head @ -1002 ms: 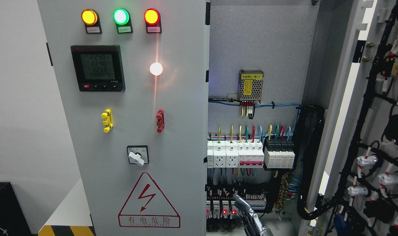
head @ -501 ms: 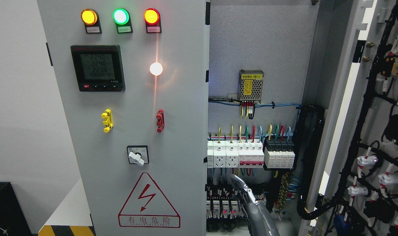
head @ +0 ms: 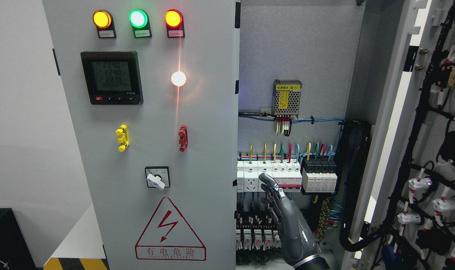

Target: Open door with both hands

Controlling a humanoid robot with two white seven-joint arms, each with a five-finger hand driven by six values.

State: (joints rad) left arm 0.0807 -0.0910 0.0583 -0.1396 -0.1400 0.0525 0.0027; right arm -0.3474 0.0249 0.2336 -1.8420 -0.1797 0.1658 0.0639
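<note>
Reaching up inside the cabinet, the right hand holds nothing, fingers loosely extended before the breakers. Right door already hangs open; left door looks shut. Next probably calls for hooking its inner edge.

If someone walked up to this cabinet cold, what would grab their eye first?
Probably the three lit indicator lamps, amber, green and red, atop the closed left door, with the red-bordered lightning warning triangle low on it. Next, the right hand in the open compartment, fingers extended before the white circuit breakers.
</note>
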